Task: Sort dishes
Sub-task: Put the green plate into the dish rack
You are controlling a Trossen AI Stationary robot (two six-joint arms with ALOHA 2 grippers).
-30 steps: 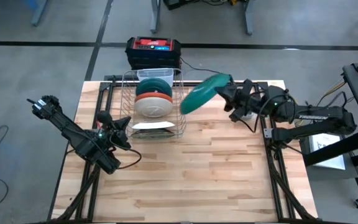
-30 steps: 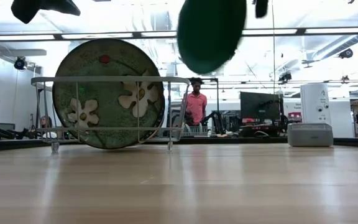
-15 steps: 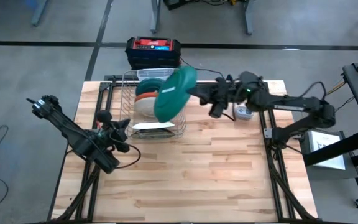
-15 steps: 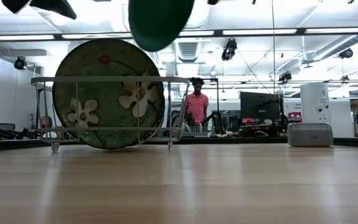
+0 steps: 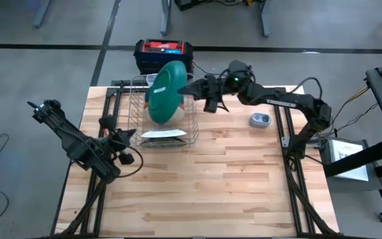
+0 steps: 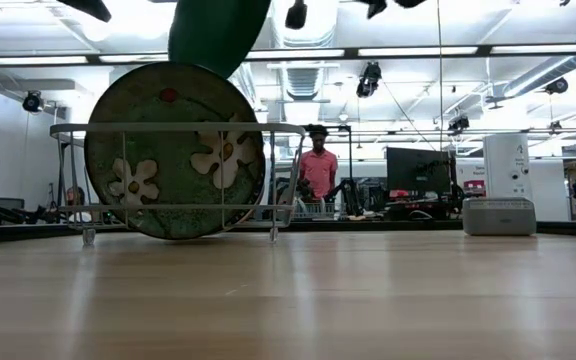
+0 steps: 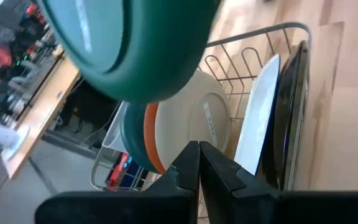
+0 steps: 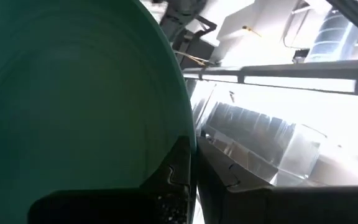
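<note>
Teal-green plate (image 5: 165, 92) hangs tilted above the wire rack (image 5: 192, 119), its rim pinched tight in the right tool (image 5: 190, 87). The left tool (image 5: 126, 134), fingers closed on nothing, waits beside the rack over the counter (image 5: 211, 186).

Wooden plank table (image 5: 197, 179), light butcher-block top on a dark frame.
Carries a silver wire rack (image 5: 192, 123) near the far edge, left of centre, standing directly on the wood; a small grey round device (image 5: 259, 120) near the right side, well apart from the rack; both arm bases mounted at either side.
</note>
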